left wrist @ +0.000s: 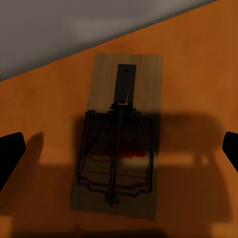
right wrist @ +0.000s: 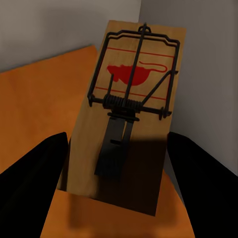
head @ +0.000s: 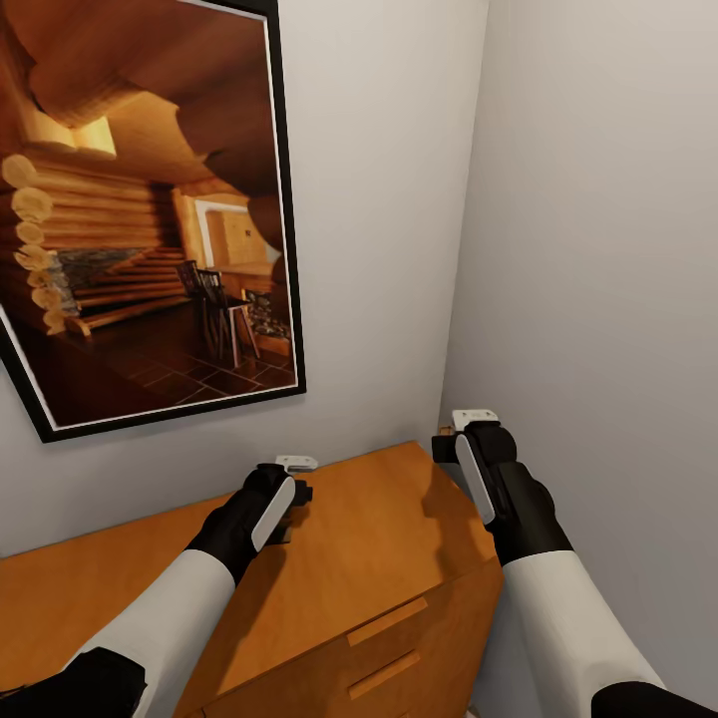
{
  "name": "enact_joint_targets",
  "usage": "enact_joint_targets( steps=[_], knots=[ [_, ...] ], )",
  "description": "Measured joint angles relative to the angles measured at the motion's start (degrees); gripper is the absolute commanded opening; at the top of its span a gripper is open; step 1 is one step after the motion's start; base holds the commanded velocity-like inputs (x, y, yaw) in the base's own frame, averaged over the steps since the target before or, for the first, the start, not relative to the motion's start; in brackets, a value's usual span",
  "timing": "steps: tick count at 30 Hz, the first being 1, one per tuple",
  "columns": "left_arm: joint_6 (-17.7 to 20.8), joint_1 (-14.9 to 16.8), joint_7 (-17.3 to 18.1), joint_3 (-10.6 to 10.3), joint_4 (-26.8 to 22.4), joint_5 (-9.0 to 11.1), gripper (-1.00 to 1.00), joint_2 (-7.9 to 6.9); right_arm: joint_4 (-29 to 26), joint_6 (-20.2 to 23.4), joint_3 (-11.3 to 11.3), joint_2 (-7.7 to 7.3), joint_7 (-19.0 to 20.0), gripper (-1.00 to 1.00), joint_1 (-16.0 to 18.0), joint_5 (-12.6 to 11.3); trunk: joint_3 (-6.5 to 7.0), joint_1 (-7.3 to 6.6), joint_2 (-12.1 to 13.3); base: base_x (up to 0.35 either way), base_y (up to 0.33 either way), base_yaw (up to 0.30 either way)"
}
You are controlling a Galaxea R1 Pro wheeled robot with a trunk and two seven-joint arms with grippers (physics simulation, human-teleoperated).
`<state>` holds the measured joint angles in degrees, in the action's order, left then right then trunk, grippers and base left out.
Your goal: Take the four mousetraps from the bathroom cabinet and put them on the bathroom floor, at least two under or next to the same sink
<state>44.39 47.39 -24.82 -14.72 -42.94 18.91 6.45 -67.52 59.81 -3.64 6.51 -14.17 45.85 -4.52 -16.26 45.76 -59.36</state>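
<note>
Up on the cabinet [head: 379,558] top, tight in the wall corner: left hand [left wrist: 119,148] is spread wide over a flat mousetrap [left wrist: 121,134] near the back edge, and right hand [right wrist: 119,173], at about 2 o'clock, is holding up a tilted second mousetrap [right wrist: 131,109].

Two plain pale grey walls [head: 588,199] are meeting in a corner. A large black-framed picture [head: 150,209] of a log-cabin interior is hanging tilted on the left wall. Soft, even light is falling across the walls, casting faint shading toward the corner, where the surfaces are looking slightly darker.
</note>
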Motion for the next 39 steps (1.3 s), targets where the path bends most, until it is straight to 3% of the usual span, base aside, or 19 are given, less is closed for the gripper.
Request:
enact_joint_targets(
  steps=[39],
  knots=[
    [0.0, 0.0, -0.1, 0.0, 0.1, 0.1, 1.0, 0.09, 0.1, 0.0, 0.0, 0.0, 0.0, -1.0, 0.0, 0.0, 0.0, 0.0, 0.0, 0.0, 0.0, 0.0]
  ],
)
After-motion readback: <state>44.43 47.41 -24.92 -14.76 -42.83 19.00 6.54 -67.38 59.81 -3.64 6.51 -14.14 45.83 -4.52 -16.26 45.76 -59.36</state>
